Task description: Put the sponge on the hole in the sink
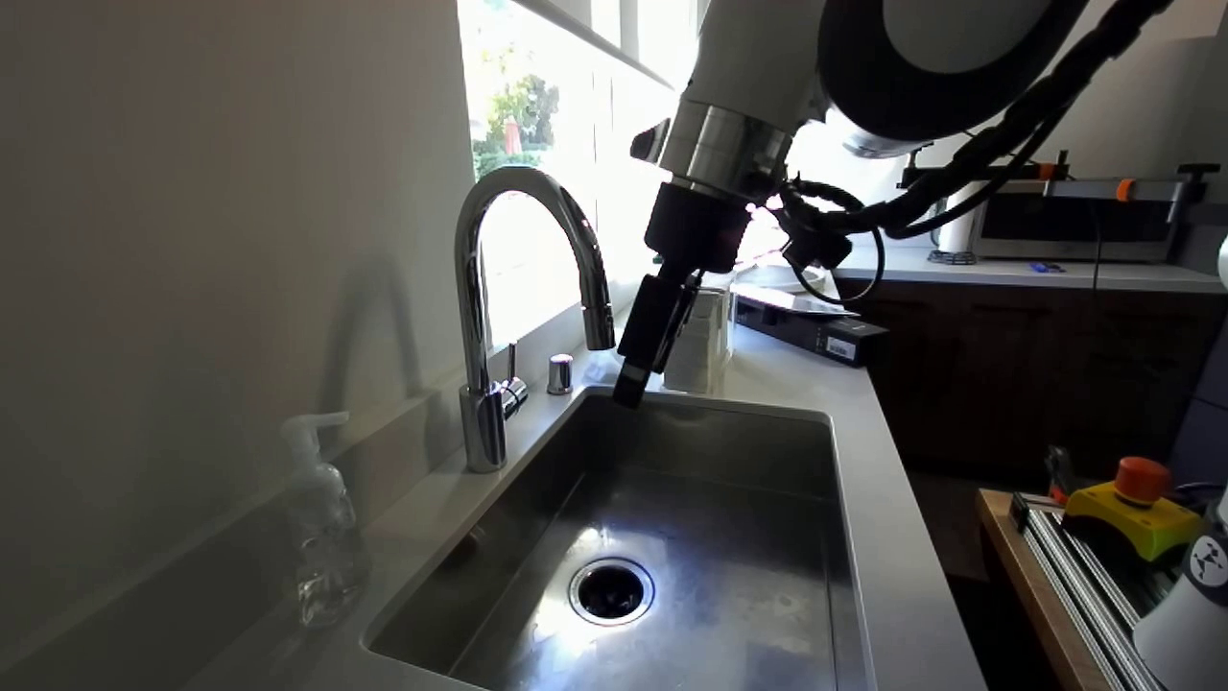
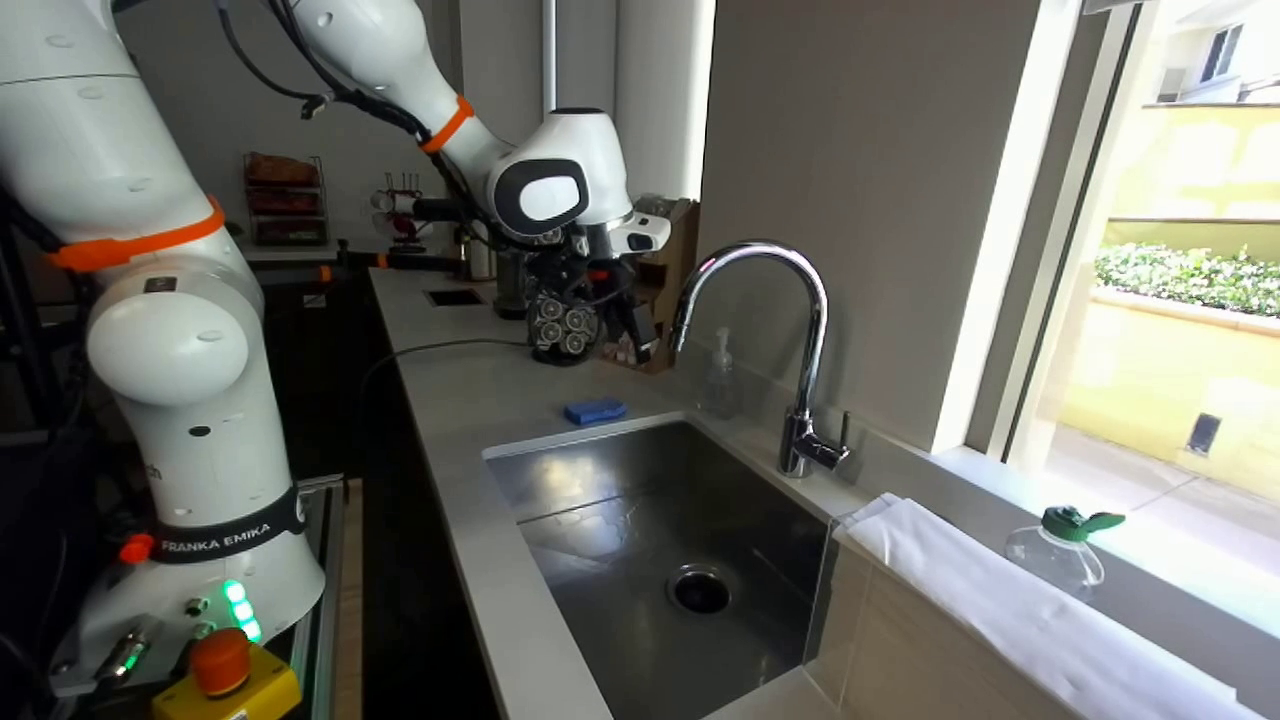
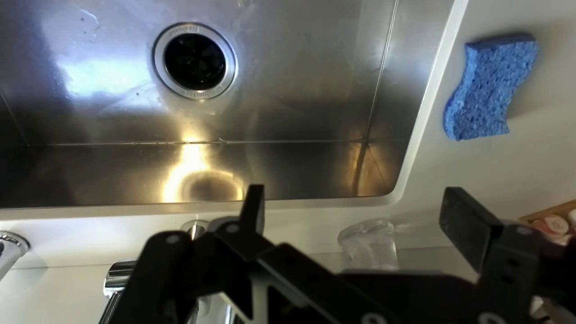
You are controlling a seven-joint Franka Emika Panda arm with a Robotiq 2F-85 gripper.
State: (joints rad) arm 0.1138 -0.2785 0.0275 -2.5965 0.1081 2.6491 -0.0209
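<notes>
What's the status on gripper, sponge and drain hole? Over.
Gripper open, nothing held. Sponge on the counter beside the sink. Hole uncovered; faucet at the sink's edge may need steering around.

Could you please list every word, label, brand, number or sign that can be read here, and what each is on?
"FRANKA EMIKA": black band around the robot's base.
"ch", apparently the end of a longer word: white arm above the band.
Drain rim: lettering too blurred to read.
White label on the black box: too small to read.
Round emblem on the robot's base: a symbol, no legible word.
No legible numbers.
</notes>
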